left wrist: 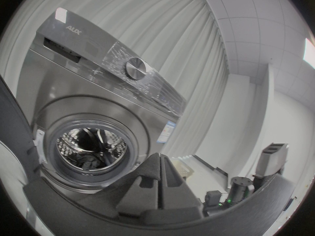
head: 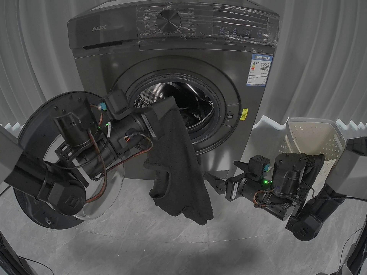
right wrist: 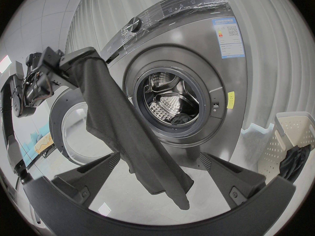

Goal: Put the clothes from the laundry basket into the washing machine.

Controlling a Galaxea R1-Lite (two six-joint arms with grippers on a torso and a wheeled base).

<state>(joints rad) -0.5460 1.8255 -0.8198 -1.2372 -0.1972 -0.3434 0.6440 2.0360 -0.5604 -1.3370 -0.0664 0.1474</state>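
The grey washing machine [head: 172, 58] stands with its round door [head: 49, 134] swung open to the left. My left gripper [head: 168, 104] is shut on a dark garment [head: 176, 165] just in front of the drum opening [head: 195, 107]; the cloth hangs down past the opening toward the floor. In the left wrist view the gripper [left wrist: 160, 161] has its fingers pressed together. A small dark item [right wrist: 180, 118] lies inside the drum. My right gripper [head: 212, 180] is open and holds nothing, low in front of the machine. The cream laundry basket [head: 313, 138] at the right has dark clothes [head: 315, 165] draped over its rim.
A pale curtain [head: 325, 39] hangs behind the machine. Bare floor lies between machine and basket. The open door stands behind my left arm. Bare grey floor [head: 172, 241] lies in front of the machine.
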